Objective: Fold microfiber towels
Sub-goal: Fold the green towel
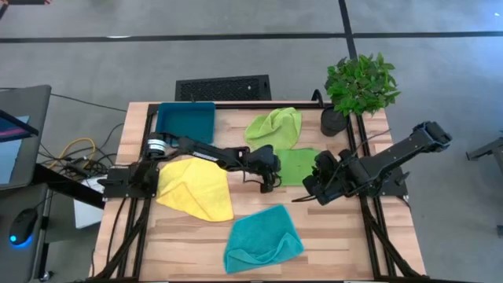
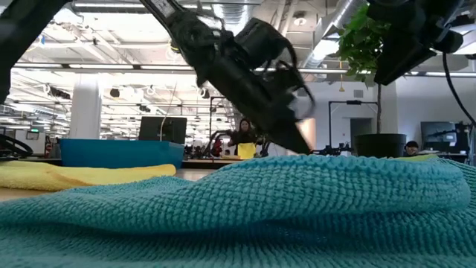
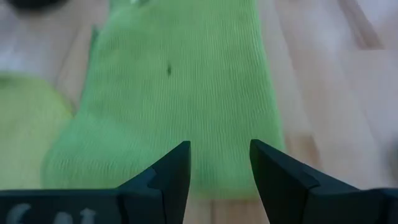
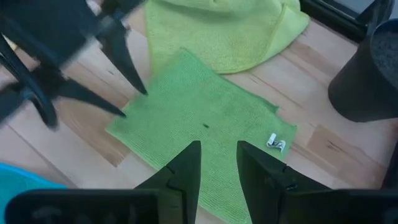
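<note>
Both grippers are hovering over the flat green towel (image 1: 297, 166) mid-table — the left gripper (image 1: 267, 182) at its near-left corner with fingers parted, holding nothing, the right gripper (image 1: 316, 189) at its opposite edge, fingers narrowly apart and empty. A crumpled lime towel (image 1: 275, 126) is lying just beyond them.

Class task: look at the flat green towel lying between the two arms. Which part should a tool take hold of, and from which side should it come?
Probably a corner or edge. The flat green towel lies spread on the wooden table, leaving little to pinch mid-cloth. The left tool hangs open at its left edge, the right tool open at its right. Each should descend from above onto its own edge, away from the crumpled lime towel.
</note>
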